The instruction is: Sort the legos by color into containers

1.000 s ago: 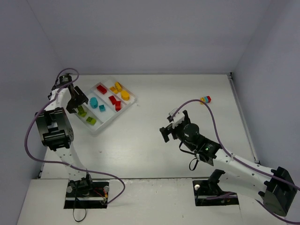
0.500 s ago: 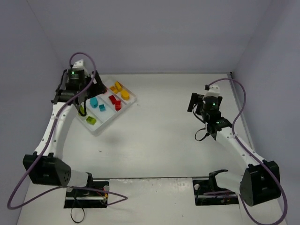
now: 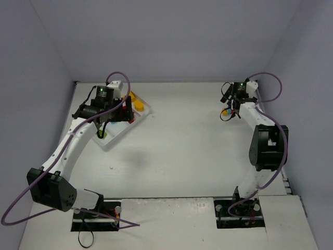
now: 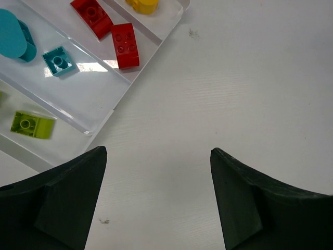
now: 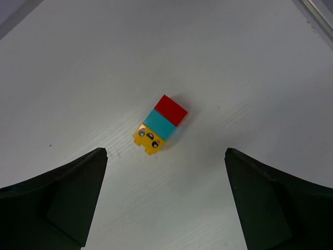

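Observation:
The white tray [image 4: 99, 117] of containers lies at the upper left of the left wrist view. It holds two red legos [image 4: 125, 45], a teal brick [image 4: 58, 60], a teal round piece [image 4: 13, 40], a lime green brick [image 4: 32, 125] and a yellow piece [image 4: 143, 5]. My left gripper [image 4: 156, 156] hangs open and empty over bare table beside the tray's corner; from above, the left gripper [image 3: 125, 113] covers much of the tray [image 3: 112, 139]. A red, teal and yellow cluster [image 5: 160, 126] lies on the table just ahead of my open, empty right gripper [image 5: 165, 153]. From above, the right gripper [image 3: 230, 104] hovers over that cluster [image 3: 225, 111].
The table's raised right edge [image 5: 317, 13] runs close past the cluster. Grey walls enclose the table at the back and on both sides. Both arm bases [image 3: 96, 211] sit at the near edge.
My left arm has swung from the tray's left side across to its right corner. My right arm has stretched from mid-table out to the far right, over the cluster.

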`<action>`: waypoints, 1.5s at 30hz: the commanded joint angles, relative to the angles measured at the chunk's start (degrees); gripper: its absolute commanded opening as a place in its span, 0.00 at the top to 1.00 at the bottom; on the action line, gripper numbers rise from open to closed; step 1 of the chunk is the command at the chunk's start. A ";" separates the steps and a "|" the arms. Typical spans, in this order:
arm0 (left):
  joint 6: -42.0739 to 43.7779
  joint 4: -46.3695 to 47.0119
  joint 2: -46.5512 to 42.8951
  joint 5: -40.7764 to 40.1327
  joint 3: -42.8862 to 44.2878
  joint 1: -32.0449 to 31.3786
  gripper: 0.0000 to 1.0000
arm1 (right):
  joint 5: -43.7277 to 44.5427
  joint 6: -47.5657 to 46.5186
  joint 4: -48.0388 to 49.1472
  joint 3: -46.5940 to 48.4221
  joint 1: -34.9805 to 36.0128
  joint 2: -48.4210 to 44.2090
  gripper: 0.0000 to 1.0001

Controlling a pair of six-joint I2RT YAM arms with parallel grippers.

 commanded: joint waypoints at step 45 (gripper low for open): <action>-0.85 8.25 -4.19 9.68 -2.99 0.08 0.26 | -13.16 15.27 5.99 -1.05 -0.10 1.41 1.00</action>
